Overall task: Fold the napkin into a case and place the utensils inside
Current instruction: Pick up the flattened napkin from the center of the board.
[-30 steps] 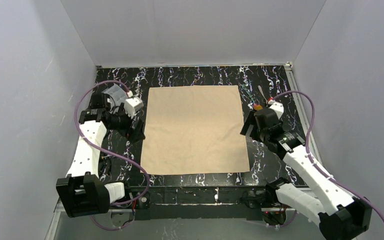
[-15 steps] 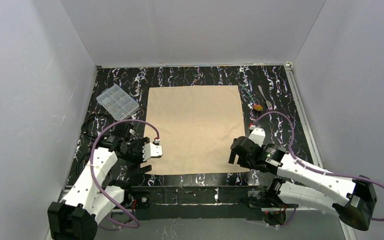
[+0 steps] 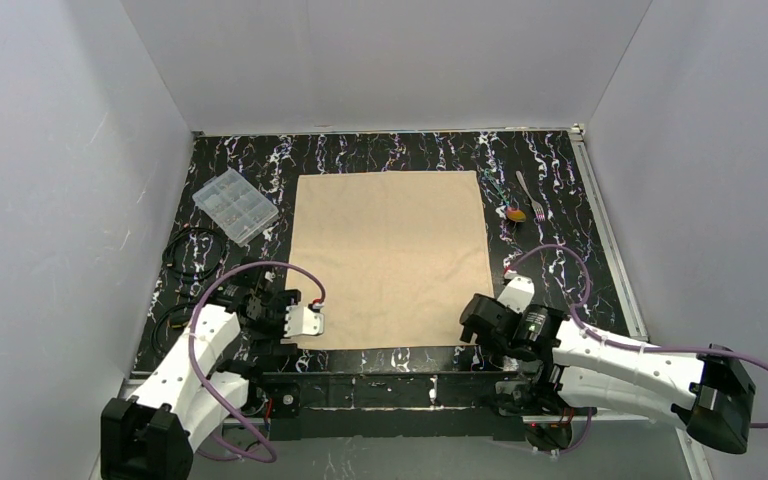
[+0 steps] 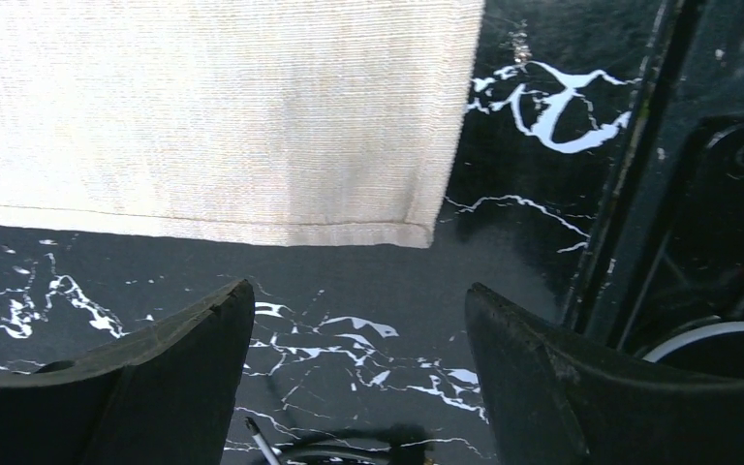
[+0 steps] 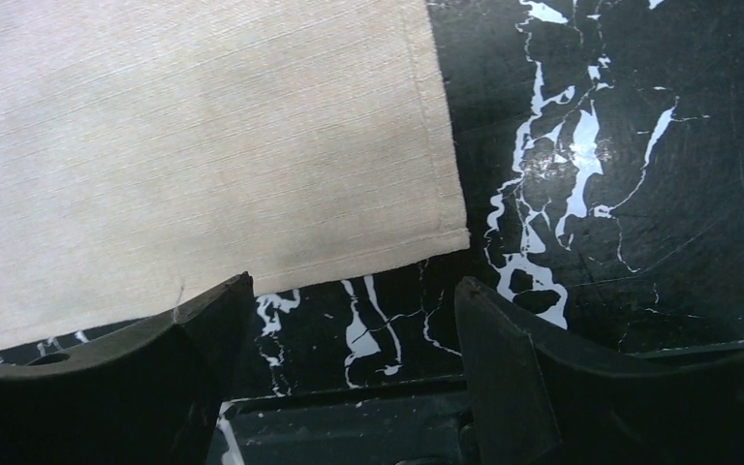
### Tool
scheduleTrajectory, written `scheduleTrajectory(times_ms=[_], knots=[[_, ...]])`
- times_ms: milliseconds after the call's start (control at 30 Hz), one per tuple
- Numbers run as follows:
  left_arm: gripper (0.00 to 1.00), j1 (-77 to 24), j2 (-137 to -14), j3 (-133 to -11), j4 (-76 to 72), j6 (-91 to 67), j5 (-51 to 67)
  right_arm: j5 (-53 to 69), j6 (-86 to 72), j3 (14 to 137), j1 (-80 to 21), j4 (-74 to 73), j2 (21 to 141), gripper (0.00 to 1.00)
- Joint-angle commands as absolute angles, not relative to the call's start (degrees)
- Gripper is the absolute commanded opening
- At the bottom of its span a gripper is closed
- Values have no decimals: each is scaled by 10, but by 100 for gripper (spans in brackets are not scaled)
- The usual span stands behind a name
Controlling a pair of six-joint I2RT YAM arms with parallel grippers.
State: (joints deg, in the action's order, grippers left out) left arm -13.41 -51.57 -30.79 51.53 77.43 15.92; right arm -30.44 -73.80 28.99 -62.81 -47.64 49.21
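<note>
Tan-beige napkin (image 3: 390,258), unpatterned; black table (image 3: 380,150), white marbling (irregular veins); orange-yellow spoon (image 3: 516,213) bowl.

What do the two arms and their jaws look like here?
The left arm and right arm have white shells with small dark dots, black joints and bases; each trails a looping purple cable. Jaws are matte black, curved wedges.

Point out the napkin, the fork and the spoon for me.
napkin (image 3: 390,260): top view, middle of the flat cloth.
fork (image 3: 529,193): top view, middle of its thin handle.
spoon (image 3: 515,213): top view, its orange bowl.
</note>
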Motion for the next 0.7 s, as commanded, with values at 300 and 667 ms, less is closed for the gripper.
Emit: scheduleTrajectory(times_ms=[300, 667], knots=[[72, -141, -541, -298, 477, 788, 156, -339, -796, 251, -631, -457, 516, 83], [59, -148, -582, -306, 457, 778, 152, -358, -789, 260, -626, -445, 559, 80]])
